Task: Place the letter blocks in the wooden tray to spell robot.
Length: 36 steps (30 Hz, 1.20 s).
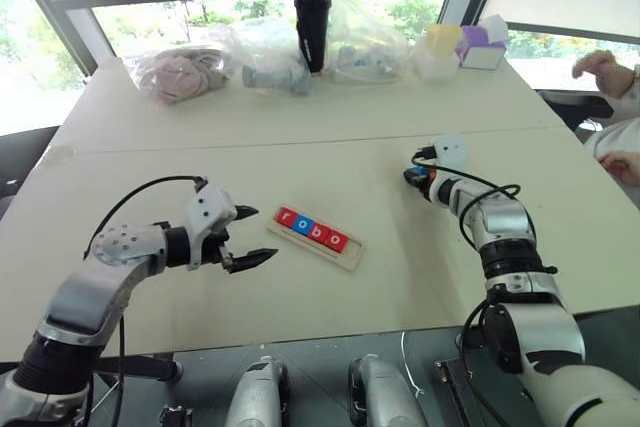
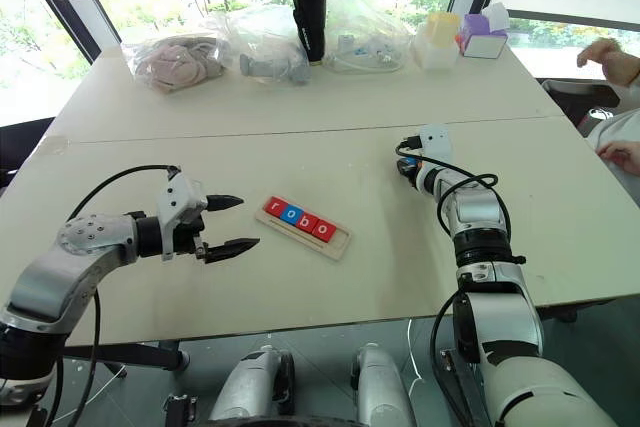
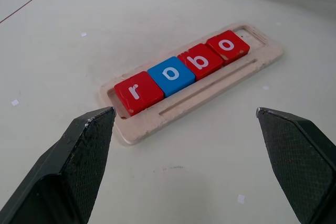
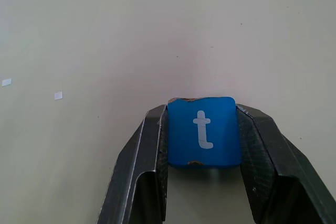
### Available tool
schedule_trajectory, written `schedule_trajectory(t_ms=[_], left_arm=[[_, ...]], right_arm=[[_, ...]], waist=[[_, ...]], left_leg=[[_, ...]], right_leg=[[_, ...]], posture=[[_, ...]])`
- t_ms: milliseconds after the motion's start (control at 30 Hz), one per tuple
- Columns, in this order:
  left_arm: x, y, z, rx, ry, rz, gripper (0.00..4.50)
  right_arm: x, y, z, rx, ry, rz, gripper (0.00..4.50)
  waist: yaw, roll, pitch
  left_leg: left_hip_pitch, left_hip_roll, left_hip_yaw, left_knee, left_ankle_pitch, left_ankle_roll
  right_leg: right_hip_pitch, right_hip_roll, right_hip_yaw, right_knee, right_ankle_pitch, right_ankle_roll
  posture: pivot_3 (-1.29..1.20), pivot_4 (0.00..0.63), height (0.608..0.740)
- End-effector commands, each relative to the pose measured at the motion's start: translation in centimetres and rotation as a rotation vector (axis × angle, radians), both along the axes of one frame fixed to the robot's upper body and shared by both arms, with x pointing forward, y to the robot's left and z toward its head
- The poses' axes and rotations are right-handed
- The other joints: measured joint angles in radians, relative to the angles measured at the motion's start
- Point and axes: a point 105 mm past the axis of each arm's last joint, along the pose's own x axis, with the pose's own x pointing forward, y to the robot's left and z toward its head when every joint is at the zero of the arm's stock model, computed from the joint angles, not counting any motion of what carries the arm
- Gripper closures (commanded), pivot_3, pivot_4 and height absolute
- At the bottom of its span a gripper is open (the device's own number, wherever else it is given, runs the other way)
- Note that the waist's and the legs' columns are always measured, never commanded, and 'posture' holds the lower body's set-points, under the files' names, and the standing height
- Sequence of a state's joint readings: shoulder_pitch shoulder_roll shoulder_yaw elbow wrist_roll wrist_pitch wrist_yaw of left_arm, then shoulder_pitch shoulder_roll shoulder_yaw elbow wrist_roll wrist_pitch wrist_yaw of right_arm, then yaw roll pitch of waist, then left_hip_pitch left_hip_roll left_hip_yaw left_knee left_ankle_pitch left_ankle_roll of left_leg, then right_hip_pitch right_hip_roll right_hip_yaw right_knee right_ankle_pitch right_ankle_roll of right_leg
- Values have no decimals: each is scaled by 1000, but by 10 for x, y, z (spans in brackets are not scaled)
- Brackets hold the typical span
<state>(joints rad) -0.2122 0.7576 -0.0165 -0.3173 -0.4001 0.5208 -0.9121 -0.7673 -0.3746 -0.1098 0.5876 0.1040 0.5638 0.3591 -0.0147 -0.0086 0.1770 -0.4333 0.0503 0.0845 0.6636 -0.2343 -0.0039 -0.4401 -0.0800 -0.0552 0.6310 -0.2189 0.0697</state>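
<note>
The blue t block (image 4: 203, 131) sits clamped in the right gripper (image 4: 202, 145), well to the right of the wooden tray (image 1: 345, 253), whose empty slot is its right end; left gripper (image 1: 245, 237) open beside it.

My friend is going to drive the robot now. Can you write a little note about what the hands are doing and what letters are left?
Left gripper: open, holding nothing, hovering beside the long pale wooden tray.
Right gripper: shut on the blue square "t" block, low over the pale table, off to the tray's right.
Done: red "r", blue "o", red "b", red "o" sit in the tray.
Left: put "t" in the bare end slot after the last "o".
</note>
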Motion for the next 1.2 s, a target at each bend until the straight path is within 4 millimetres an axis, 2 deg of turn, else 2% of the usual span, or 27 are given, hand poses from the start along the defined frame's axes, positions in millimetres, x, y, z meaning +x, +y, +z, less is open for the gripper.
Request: schedule_trajectory(t_ms=[33, 133, 200, 267, 367, 500, 667, 900, 967, 1033, 1100, 1133, 1200], left_arm=[[1, -3, 9, -2, -44, -14, 0], [0, -3, 10, -3, -44, -15, 0], [-1, -3, 10, -5, -43, -18, 0], [-1, -2, 10, -8, -42, -20, 0], [1, -5, 7, -14, -37, -31, 0], [3, -11, 5, -22, -26, -57, 0], [7, -12, 5, -16, -25, -78, 0], [10, -11, 4, -4, -28, -84, 0], [10, -10, 3, -2, -29, -81, 0], [10, -9, 3, -1, -29, -79, 0], [9, -9, 2, 4, -30, -74, 0], [9, -8, 2, 6, -31, -73, 0], [10, -8, 2, 8, -33, -68, 0]], right_arm=[[-2, -2, 10, 3, -32, -8, 3284], [-11, -7, 35, 9, -94, -19, 3284], [-29, -15, 52, 9, -120, -72, 3284], [-49, -22, 56, 20, -107, -157, 3284], [-86, -22, 43, 83, -18, -309, 3284], [-117, 6, 30, 151, 72, -363, 3284], [-133, 35, 22, 176, 125, -322, 3284], [-140, 43, 4, 181, 191, -326, 3284], [-140, 43, 3, 180, 199, -323, 2252], [-139, 43, 4, 173, 190, -315, 1404], [-138, 44, 7, 144, 181, -280, 281], [-138, 45, 7, 137, 179, -264, 34], [-136, 56, 21, 103, 121, -123, 34]], waist=[[0, 0, 0], [1, 0, 0], [3, 0, 0], [4, 0, 0], [3, 0, -1], [-1, 1, -1], [1, 1, -1], [-1, 1, -1], [-2, 1, -1], [-2, 1, -1], [-2, 1, -1], [-2, 1, -1], [-2, 1, 0]], left_leg=[[0, 0, 0, 0, 0, 0], [0, 0, 0, 0, 0, 0], [-1, 0, 0, 0, 0, 0], [-1, 0, -1, 0, 0, 0], [-1, 1, -3, 0, 0, 0], [-1, 1, -4, 0, 0, 0], [-1, 1, -4, 0, 0, 0], [-4, 1, -4, 0, 0, 0], [-4, 1, -4, 0, 0, 0], [-4, 1, -5, 0, 0, 0], [-4, 1, -5, 0, 0, 0], [-4, 1, -5, 0, 0, 0], [-4, 1, -5, 0, 0, 0]], right_leg=[[0, 0, 0, 0, 0, 0], [0, 0, 0, 0, 0, 0], [-1, 0, 0, 0, 0, 0], [-1, 0, 0, 0, 0, 1], [-2, 0, 0, 0, 0, 0], [-2, 1, -1, 1, 0, -1], [-2, 0, -1, 0, 0, -2], [-4, -1, -1, -2, 0, -2], [-4, 0, -1, -2, 0, -2], [-4, 0, -1, -2, 0, -2], [-4, 0, -1, -1, 0, -2], [-4, 0, -1, -2, 0, -2], [-4, 0, -1, -2, 0, -2]], posture=[[0, 150, 740], [0, 150, 740], [0, 150, 740], [0, 150, 740], [0, 150, 740], [0, 150, 740], [0, 150, 740], [0, 150, 740], [0, 150, 740], [0, 150, 740], [0, 150, 740], [0, 150, 740], [0, 150, 740]])
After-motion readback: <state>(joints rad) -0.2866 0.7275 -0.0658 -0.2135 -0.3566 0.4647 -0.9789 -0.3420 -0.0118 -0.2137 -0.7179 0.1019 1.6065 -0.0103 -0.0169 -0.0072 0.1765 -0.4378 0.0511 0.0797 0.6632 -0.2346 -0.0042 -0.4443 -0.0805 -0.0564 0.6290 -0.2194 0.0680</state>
